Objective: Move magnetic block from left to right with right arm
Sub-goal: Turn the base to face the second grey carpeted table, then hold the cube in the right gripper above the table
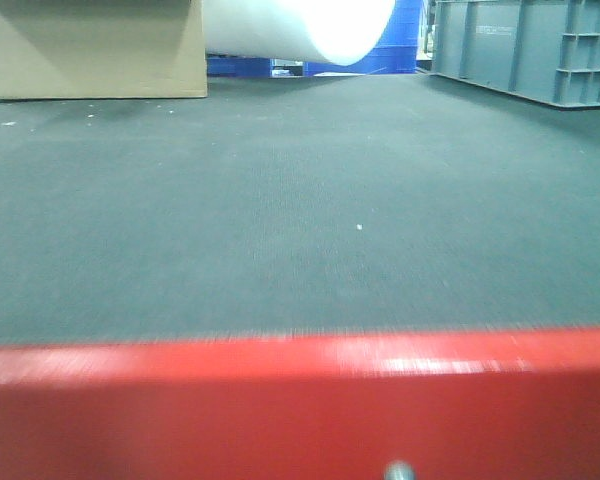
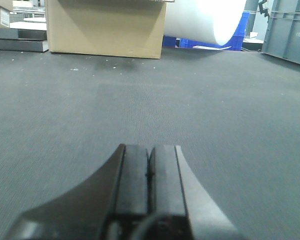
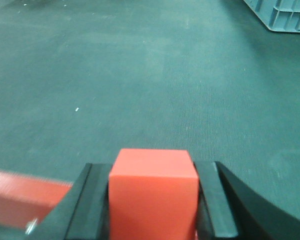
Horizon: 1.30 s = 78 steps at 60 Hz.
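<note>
The magnetic block, a plain bright-red cube, fills the bottom middle of the right wrist view. My right gripper is shut on it, one black finger pressed against each side. Dark green carpet lies beyond the cube; the cube is held clear of the carpet. My left gripper is shut, its two black pads pressed together with nothing between them, well above the same carpet. Neither gripper shows in the front view.
A blurred red bar spans the bottom of the front view and shows at lower left beside the right gripper. At the back stand a cardboard box, a white roll and a grey crate.
</note>
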Motion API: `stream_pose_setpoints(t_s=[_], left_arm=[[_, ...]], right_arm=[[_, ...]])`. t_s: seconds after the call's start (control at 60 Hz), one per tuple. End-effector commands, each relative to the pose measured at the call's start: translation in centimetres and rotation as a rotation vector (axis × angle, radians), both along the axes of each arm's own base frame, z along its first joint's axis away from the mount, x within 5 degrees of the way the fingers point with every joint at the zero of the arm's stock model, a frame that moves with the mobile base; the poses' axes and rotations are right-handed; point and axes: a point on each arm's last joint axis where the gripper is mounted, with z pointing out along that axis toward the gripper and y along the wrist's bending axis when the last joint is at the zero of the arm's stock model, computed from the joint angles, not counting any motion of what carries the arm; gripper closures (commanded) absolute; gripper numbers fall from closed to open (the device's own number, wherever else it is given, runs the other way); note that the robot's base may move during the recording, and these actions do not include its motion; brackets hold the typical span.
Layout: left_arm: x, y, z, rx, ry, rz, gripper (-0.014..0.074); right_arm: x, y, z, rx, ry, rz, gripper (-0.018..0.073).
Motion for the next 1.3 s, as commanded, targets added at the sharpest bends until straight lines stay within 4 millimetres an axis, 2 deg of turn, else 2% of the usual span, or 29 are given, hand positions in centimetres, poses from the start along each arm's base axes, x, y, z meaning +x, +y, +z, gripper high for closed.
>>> stream_pose_setpoints(t_s=[0.0,1.284], left_arm=[[-0.13,0.02,0.57,-0.013,-0.092,0.001,0.0712],[-0.13,0.02,0.57,-0.013,-0.092,0.001,0.0713]], right_arm=[[0.14,0.04,1.50,0.001,-0.098,0.004,0.0398],[0.15,0.05,1.50,0.001,-0.099,0.004,0.0398]])
